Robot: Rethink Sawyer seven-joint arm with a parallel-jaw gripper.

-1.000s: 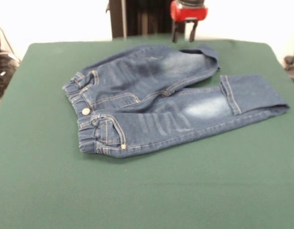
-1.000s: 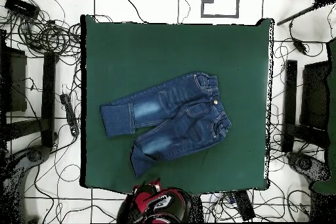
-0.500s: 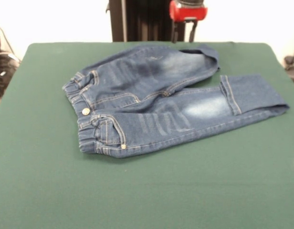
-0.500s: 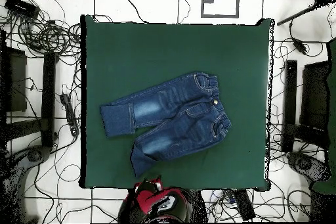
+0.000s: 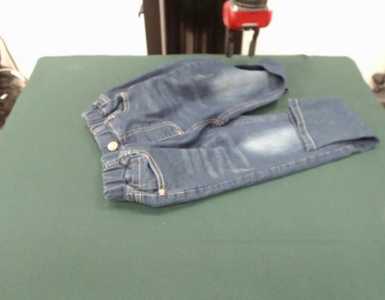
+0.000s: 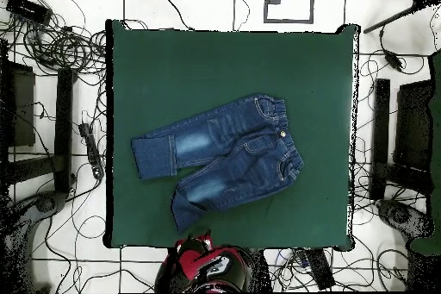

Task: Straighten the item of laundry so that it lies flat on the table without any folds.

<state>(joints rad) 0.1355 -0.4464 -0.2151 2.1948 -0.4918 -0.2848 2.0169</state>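
Your gripper hangs empty above the table's edge, its two fingers parted, so you are between grasps. Close beside it lies the curled cuff of one leg of the jeans; beyond that, the other leg's cuff is folded back. Next, probably pinch the nearest cuff and draw it out straight.

1. The table has a dark green top.
2. The jeans lie on the table, waistband toward its right edge.
3. One leg stretches left with a folded cuff; the other angles down-left.
4. The red and black arm sits at the table's bottom edge, just below the jeans' lower leg.
5. Cables lie on the floor left of the table.
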